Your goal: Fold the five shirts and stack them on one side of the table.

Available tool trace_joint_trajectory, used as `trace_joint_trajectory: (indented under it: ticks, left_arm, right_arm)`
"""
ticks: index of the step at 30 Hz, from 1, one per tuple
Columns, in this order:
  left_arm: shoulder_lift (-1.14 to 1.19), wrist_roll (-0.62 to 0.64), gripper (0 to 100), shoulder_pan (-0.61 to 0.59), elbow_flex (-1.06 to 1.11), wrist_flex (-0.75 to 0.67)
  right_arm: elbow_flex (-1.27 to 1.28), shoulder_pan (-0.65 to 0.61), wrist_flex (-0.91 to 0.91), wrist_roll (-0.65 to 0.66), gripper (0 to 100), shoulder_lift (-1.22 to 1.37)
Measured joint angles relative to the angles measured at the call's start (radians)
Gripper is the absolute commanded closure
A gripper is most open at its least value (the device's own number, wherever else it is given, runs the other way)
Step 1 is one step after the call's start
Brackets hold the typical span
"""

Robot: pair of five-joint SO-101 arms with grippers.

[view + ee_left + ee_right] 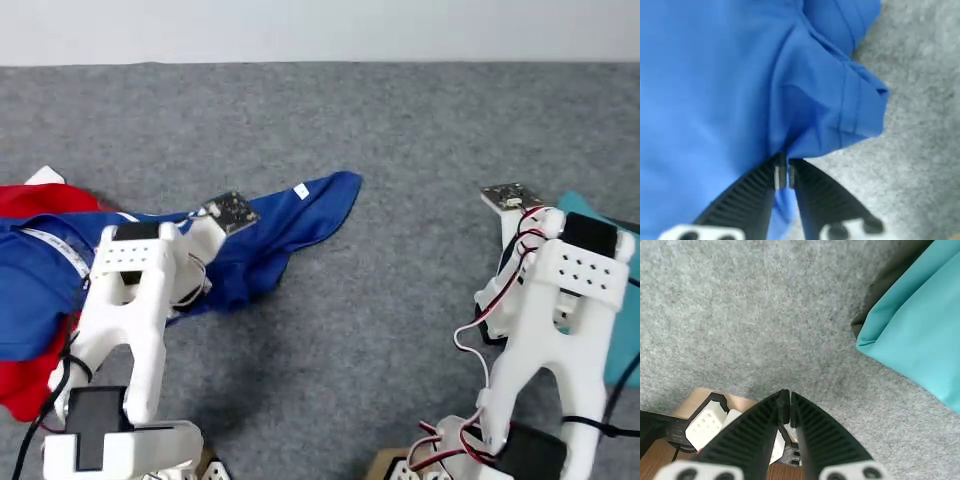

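The left gripper (pixel 783 171) is pinched tight on a fold of the blue shirt (pixel 730 90), which sprawls over a red shirt (pixel 35 200) at the table's left side. The right gripper (pixel 786 402) (jaws together, holding nothing) hangs over the grey mat (pixel 740 300) beside a teal shirt (pixel 920 320).

The blue shirt (pixel 300 215) is covering most of the red shirt (pixel 40 198) at far left. The right edge is cutting off the teal shirt (pixel 620 340).
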Motion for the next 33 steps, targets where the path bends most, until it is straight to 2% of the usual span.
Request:
trace_joint_trajectory:
  ticks: [4,10,18,22,27,29,33]
  left_arm:
    - [-0.115,0.012,100,0.0,-0.11,0.069]
    - [-0.245,0.169,100,0.0,-0.344,0.121]
    - [-0.261,0.193,100,-0.02,-0.572,0.348]
    - [-0.261,0.193,100,-0.089,-0.591,0.425]
    - [-0.261,0.17,100,-0.221,-0.591,0.443]
    - [-0.261,0.149,100,-0.269,-0.591,0.443]
    - [-0.261,0.109,100,-0.347,-0.591,0.443]
  right_arm:
    - [0.0,0.0,0.0,0.0,98.8,0.0]
    - [0.0,0.0,0.0,0.0,98.8,0.0]
    - [0.0,-0.031,0.0,0.0,98.8,0.0]
    - [0.0,-0.129,-0.018,0.0,98.8,0.0]
    - [0.0,-0.316,-0.147,0.0,98.0,0.0]
    - [0.0,-0.39,-0.23,0.0,93.5,0.0]
    - [0.0,-0.506,-0.4,0.0,77.1,0.034]
